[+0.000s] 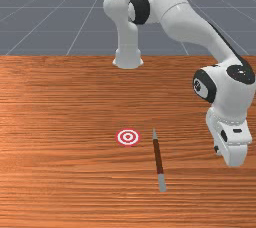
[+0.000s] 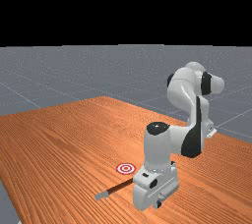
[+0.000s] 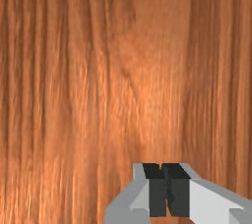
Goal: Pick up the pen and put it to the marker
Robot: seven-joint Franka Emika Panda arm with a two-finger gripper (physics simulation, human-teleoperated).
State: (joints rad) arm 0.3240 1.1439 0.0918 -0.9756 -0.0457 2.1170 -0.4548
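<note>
In the far view, the pen (image 2: 118,186) is seen lying on the table (image 2: 59,144) to the far view's left of the gripper (image 2: 153,188), partly hidden by it. The red-and-white marker (image 2: 126,168) is seen beyond the pen, also left of the gripper.

The way from claw (image 1: 235,155) to pen (image 1: 158,157) looks free; height above table (image 1: 75,182) unclear.

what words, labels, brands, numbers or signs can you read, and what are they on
No words, labels, brands or numbers can be read on the arm, the pen or the table.
The one sign is wordless: the marker, red and white rings, flat on the table.
</note>
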